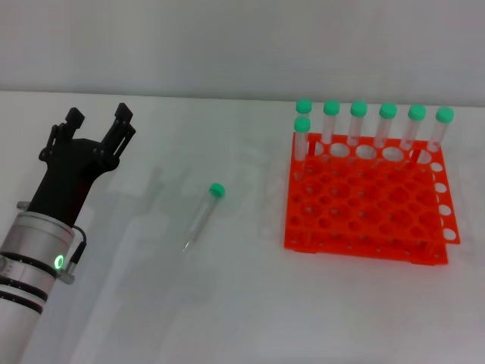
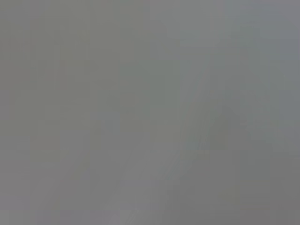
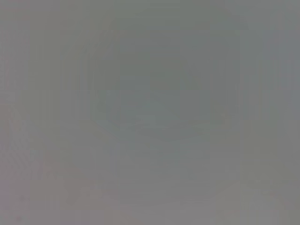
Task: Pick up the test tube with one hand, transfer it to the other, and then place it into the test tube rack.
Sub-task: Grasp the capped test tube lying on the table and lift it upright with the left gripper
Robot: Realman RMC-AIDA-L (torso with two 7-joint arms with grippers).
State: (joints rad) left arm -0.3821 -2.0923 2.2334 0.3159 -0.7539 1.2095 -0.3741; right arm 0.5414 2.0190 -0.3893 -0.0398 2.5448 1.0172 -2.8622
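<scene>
Head view first: my left gripper hangs over the table with its fingers spread apart and nothing between them, well to the left of the test tube. That tube lies flat on the table, green cap away from me, tip toward me, between my gripper and the test tube rack. The rack stands on the right and holds seven green-capped tubes upright along its far edge; its other holes are vacant. My right gripper is out of sight. Round and slim, the tube could roll or skid if one finger touches first.

Left wrist view: blank grey, nothing readable.

Right wrist view: likewise.
</scene>
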